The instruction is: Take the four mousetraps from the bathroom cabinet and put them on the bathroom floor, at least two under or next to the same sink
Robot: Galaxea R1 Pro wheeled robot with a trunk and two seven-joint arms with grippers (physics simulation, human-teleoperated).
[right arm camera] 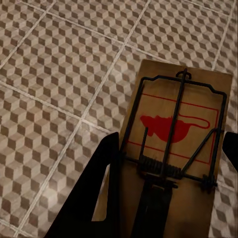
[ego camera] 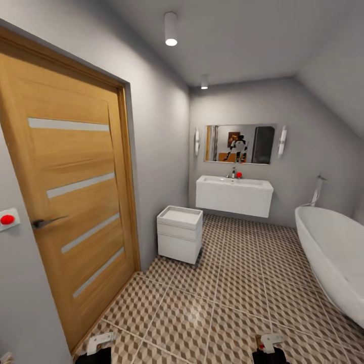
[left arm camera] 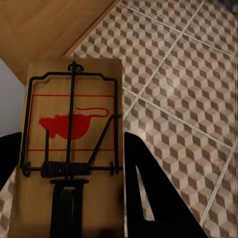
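In the left wrist view, a brown wooden mousetrap (left arm camera: pixel 72 129) with black wire and a red mouse mark sits between the black fingers (left arm camera: pixel 148 193) of my left gripper (left arm camera: pixel 69 198), which is shut on it above the bathroom floor (left arm camera: pixel 183 74). My right gripper (right arm camera: pixel 166 198) is likewise shut on a second mousetrap (right arm camera: pixel 173 134) over the tiles (right arm camera: pixel 59 74). Both grippers, left (ego camera: pixel 99 345) and right (ego camera: pixel 268 344), peek in at the bottom edge of the head view. The white sink (ego camera: pixel 234 194) hangs on the far wall, well ahead. The cabinet is in view.
A wooden door (ego camera: pixel 71 202) fills the left wall close by. A small white drawer unit (ego camera: pixel 179 233) stands left of the sink. The white bathtub (ego camera: pixel 333 258) runs along the right. Patterned floor (ego camera: pixel 227 293) stretches from me to the sink.
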